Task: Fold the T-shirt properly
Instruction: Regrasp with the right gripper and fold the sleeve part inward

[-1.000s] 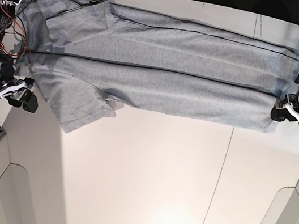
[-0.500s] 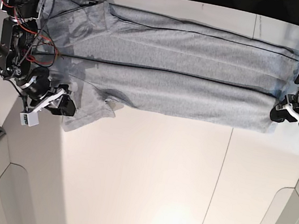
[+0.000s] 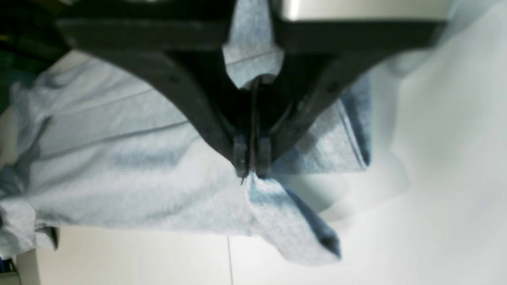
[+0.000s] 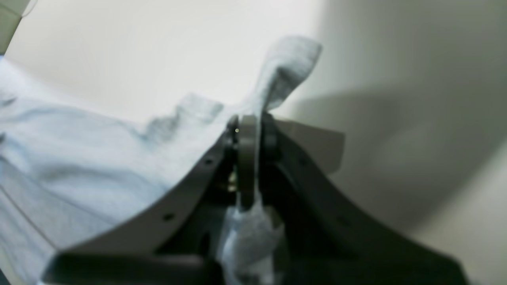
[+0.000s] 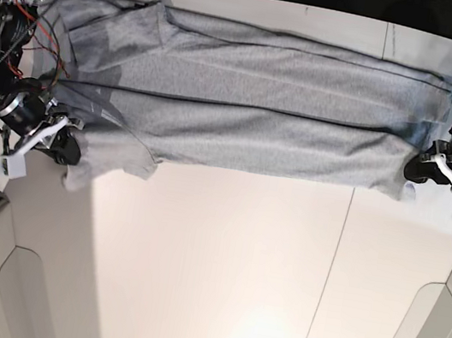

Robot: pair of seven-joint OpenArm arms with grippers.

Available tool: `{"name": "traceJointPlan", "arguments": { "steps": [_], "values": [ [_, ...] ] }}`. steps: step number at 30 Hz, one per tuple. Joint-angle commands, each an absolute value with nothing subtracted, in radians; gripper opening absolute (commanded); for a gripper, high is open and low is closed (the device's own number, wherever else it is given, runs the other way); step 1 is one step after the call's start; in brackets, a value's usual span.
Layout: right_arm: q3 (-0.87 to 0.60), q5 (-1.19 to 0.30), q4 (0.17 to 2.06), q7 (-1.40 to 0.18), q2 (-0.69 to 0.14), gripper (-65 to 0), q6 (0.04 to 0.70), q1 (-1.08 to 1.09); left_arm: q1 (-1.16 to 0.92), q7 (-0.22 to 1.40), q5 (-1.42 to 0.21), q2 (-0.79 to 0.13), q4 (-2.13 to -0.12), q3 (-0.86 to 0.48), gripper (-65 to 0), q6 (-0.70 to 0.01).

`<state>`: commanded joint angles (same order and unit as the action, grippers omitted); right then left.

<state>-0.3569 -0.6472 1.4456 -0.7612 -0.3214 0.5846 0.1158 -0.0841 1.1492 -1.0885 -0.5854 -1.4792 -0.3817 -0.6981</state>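
Both ends pinched: left gripper (image 3: 252,168) clamps T-shirt (image 5: 253,109) shoulder by the sleeve, right gripper (image 4: 249,132) clamps hem corner. Shirt spans counter (image 5: 216,280) between the 2. Light, limp, stretchy; hold seams, expect sag.

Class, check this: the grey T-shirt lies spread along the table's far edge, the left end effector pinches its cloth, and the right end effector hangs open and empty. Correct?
Not quite. The right end effector is shut on the T-shirt too, as the right wrist view shows. The rest holds: left end effector pinches cloth.
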Motion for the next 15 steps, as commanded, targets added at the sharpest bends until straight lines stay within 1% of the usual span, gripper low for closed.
{"name": "traceJointPlan", "arguments": {
  "steps": [5, 8, 12, 15],
  "values": [
    [-0.399, -0.657, 1.602, -0.771, -0.330, -65.0, 0.584, -0.013, -0.122, 1.161, -1.073, -0.604, -1.501, -0.382, -65.0, -0.698],
    [-0.409, -0.709, 1.650, -0.798, -0.348, -65.0, 0.583, -0.077, -0.125, 1.165, -1.054, -0.606, -1.501, -0.382, -65.0, -0.698],
    [-0.459, -0.788, 1.702, -0.821, -0.348, -65.0, 0.584, -0.158, -0.134, 1.184, -1.056, -0.627, -1.501, -0.382, -65.0, -0.698],
    [-0.491, -0.806, 1.736, -0.826, -0.349, -65.0, 0.584, -0.219, -0.143, 1.187, -1.058, -0.645, -1.501, -0.382, -65.0, -0.698]
  ]
}}
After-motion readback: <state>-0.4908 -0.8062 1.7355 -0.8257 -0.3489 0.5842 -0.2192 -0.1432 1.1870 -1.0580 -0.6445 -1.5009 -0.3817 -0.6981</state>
